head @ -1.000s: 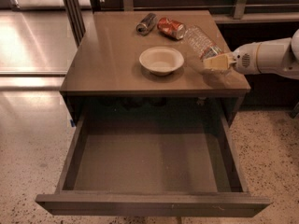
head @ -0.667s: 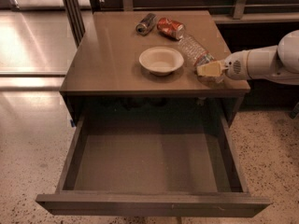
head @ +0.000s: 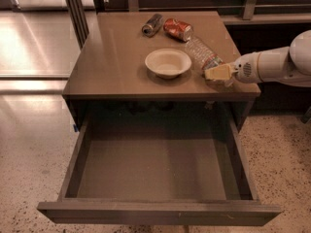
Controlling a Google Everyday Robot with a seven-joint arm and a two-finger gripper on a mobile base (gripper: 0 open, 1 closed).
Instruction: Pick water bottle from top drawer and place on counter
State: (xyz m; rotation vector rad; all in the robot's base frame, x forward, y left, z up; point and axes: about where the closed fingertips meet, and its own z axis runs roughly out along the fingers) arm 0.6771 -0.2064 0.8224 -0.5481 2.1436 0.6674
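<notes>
The water bottle (head: 201,52) lies on its side on the counter (head: 116,57), right of the white bowl, pointing from the red can toward the front right corner. My gripper (head: 216,73) reaches in from the right and sits at the bottle's near end, low over the counter by its front right edge. The bottle's cap is hidden behind the gripper. The top drawer (head: 160,212) is pulled fully out below the counter and nothing shows inside it.
A white bowl (head: 168,62) stands mid-counter. A crushed red can (head: 178,29) and a dark silver can (head: 152,24) lie at the back. The open drawer juts far out in front. Speckled floor on both sides; a dark shelf unit behind.
My gripper has moved down a little at the counter's right side. The bottle's near end came with it and the bottle now lies lower on the counter.
</notes>
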